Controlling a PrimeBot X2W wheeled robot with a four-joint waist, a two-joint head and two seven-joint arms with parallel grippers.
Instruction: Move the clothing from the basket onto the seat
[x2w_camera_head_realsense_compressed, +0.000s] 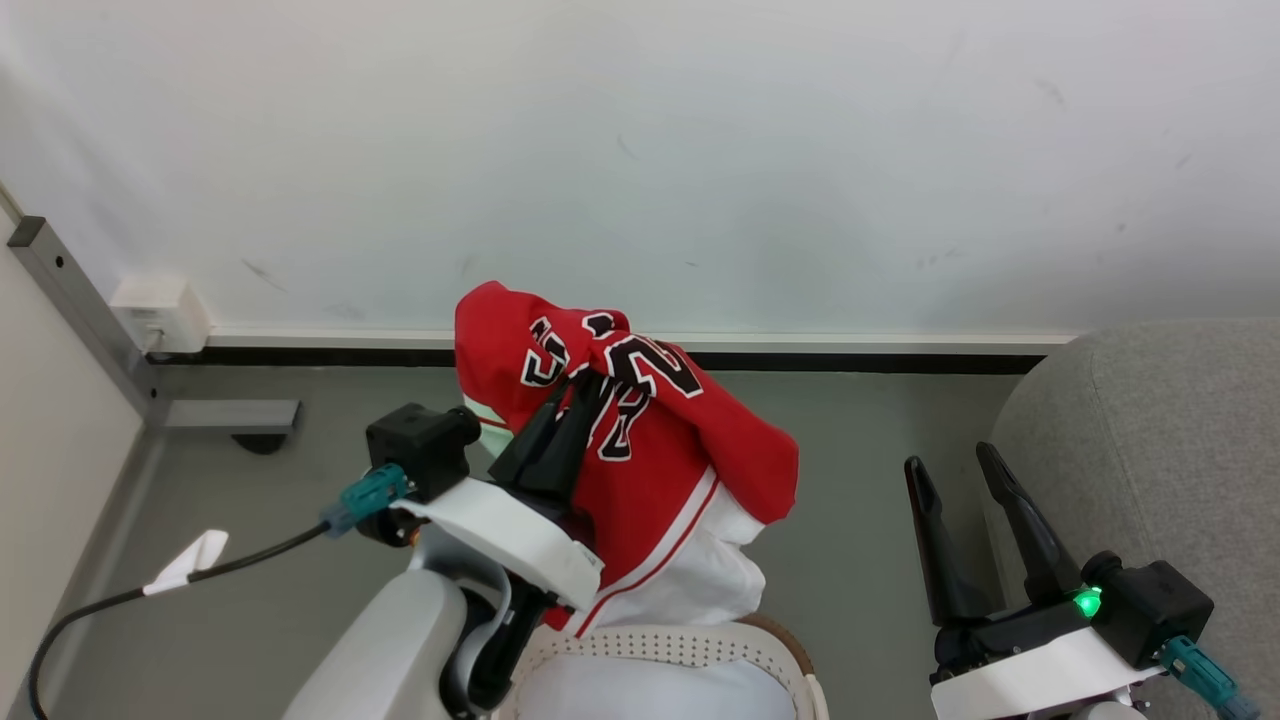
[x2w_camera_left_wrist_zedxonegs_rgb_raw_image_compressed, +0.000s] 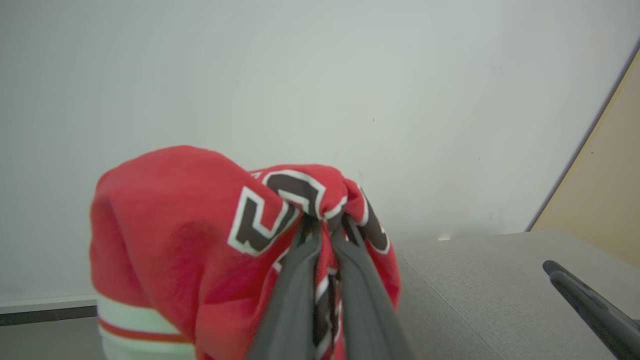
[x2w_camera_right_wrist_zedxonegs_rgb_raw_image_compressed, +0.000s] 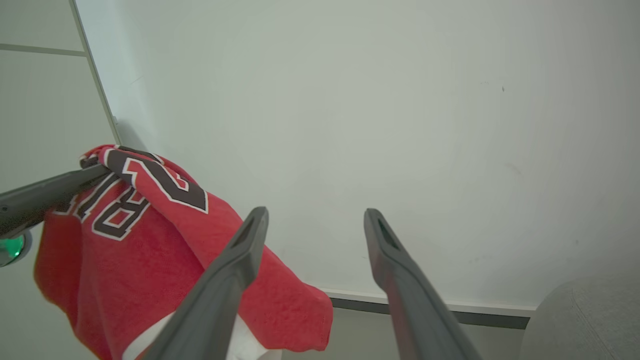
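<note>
Left end effector (x2w_camera_head_realsense_compressed: 588, 378) pinched shut on the red jersey (x2w_camera_head_realsense_compressed: 690, 450), which is held above the basket (x2w_camera_head_realsense_compressed: 690, 642) with its white hem near the rim. Right end effector (x2w_camera_head_realsense_compressed: 948, 462) spread, empty, beside the grey seat (x2w_camera_head_realsense_compressed: 1160, 440). Raise the hem clear, swing right, release well over the seat.

Left pincer (x2w_camera_head_realsense_compressed: 582, 385): two long, dark grey, tapering fingers on a black base.
Right pincer (x2w_camera_head_realsense_compressed: 950, 458): two matching long dark fingers, matt, with a narrow recess near each tip.
Left wrist collar (x2w_camera_head_realsense_compressed: 500, 535): white, curved band.
Left camera housing (x2w_camera_head_realsense_compressed: 420, 450): black, boxy, with a round barrel end.
Left plug (x2w_camera_head_realsense_compressed: 365, 495): teal, ribbed.
Cable (x2w_camera_head_realsense_compressed: 150, 590): black, thin, with a white tag (x2w_camera_head_realsense_compressed: 190, 560) on it.
Left forearm shell (x2w_camera_head_realsense_compressed: 380, 650): pale grey, smooth, rounded.
Right wrist collar (x2w_camera_head_realsense_compressed: 1040, 675): white band.
Right camera housing (x2w_camera_head_realsense_compressed: 1150, 600): black, boxy.
Indicator lamp (x2w_camera_head_realsense_compressed: 1087, 603): small, lit green.
Right plug (x2w_camera_head_realsense_compressed: 1200, 675): teal.
</note>
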